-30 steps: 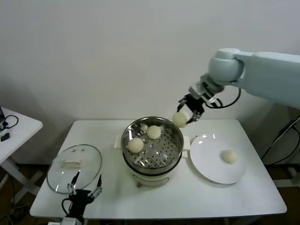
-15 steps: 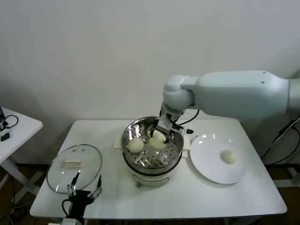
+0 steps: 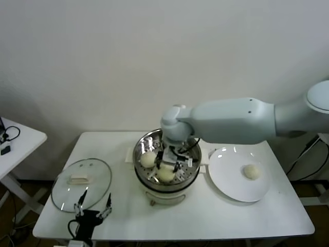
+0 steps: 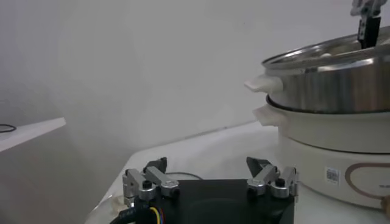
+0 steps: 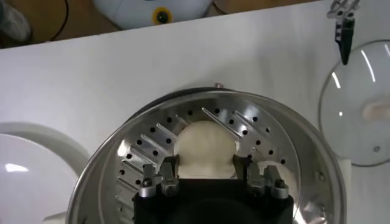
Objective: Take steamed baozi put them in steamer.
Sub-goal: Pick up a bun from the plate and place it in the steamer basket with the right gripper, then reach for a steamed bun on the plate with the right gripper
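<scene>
Nearest to us, our left gripper (image 3: 91, 211) waits at the table's (image 3: 205, 216) front edge with its fingers spread apart and nothing between them, just before the glass lid (image 3: 81, 184). Farther in, our right gripper (image 5: 206, 173) is down inside the steamer (image 3: 167, 165), its fingers closed around one steamed baozi (image 5: 205, 148) over the perforated tray. A second baozi (image 3: 148, 159) lies beside it in the tray. To the right, one baozi (image 3: 251, 171) lies on the white plate (image 3: 231, 185).
</scene>
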{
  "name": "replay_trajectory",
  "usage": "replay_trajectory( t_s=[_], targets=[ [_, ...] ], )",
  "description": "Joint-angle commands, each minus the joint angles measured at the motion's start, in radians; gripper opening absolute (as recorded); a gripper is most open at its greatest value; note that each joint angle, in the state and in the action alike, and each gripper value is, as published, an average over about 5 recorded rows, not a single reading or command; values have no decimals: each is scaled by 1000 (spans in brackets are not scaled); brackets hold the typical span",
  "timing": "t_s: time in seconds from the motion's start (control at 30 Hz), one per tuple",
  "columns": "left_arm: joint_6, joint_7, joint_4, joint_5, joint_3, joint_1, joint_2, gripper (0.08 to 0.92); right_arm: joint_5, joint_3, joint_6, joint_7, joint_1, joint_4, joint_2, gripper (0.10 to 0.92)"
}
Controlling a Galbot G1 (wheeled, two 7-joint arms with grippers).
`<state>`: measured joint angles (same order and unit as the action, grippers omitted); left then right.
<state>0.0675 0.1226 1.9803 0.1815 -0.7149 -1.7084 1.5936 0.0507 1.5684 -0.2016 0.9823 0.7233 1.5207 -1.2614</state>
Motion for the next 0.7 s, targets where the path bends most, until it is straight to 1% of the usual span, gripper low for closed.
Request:
replay_trajectory(
  t_s=[0.03, 0.1, 0.23, 0.33, 0.53, 0.63, 0.7],
  targets=[
    [1, -1, -3, -1, 2, 2, -1, 823, -39, -4, -23, -2, -50, -37, -38, 621],
    [1, -1, -3, -1, 3, 2, -1, 823, -31, -9, -24, -14, -50, -41, -35, 646],
    [0, -1, -3, -2, 2, 3, -2, 823, 26, -7, -29, -18, -7, -34, -8, 752],
    [0, -2, -3, -2, 3, 4, -2, 823, 86, 9, -38, 0, 56, -30, 29, 807],
    [0, -1, -1, -1, 6, 4, -2, 823, 334, 195, -5, 36, 267, -15, 161, 822],
    [1, -1, -2, -1, 7, 8, -1, 823, 428, 323, 75, -16, 354, 0, 256, 823],
    [1, -1, -3, 0, 7, 11, -1, 823, 494, 394, 179, -73, 378, 10, 324, 823]
  ],
)
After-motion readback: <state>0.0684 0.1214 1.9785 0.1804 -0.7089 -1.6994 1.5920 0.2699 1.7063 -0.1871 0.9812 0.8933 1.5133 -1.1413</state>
